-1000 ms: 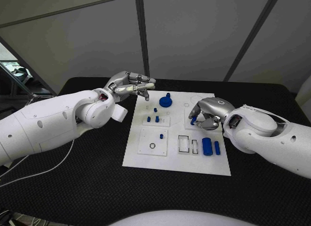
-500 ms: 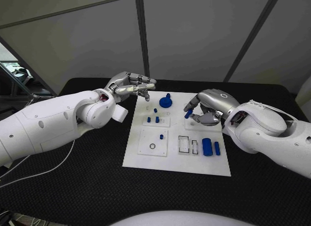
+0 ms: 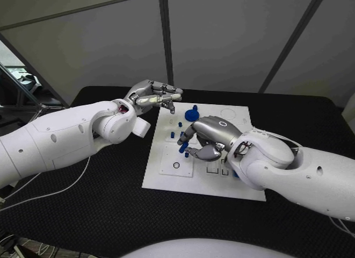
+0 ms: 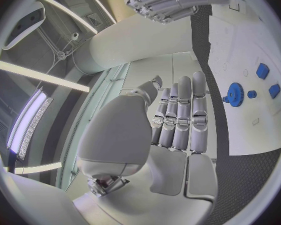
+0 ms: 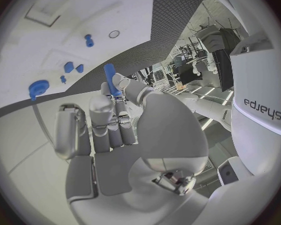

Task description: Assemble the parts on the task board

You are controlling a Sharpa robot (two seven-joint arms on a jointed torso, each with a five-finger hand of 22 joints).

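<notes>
Moved: since the earlier frames the right hand had swung from the board's right side across to its middle, carrying a blue peg; the left hand had stayed put.
Left hand: hovered above the counter just off the far left corner of the task board, fingers curled together with nothing in them.
Blue gear: stood on the board's far end, just beside the left hand's fingertips.
Small blue parts: a few sat upright near the board's middle, partly hidden by the right hand.
Blue peg: pinched between the right hand's thumb and fingers, over the board's left half; wrist view showed it sticking out past the fingertips.
Right hand: above the board's middle, closed on the peg.
</notes>
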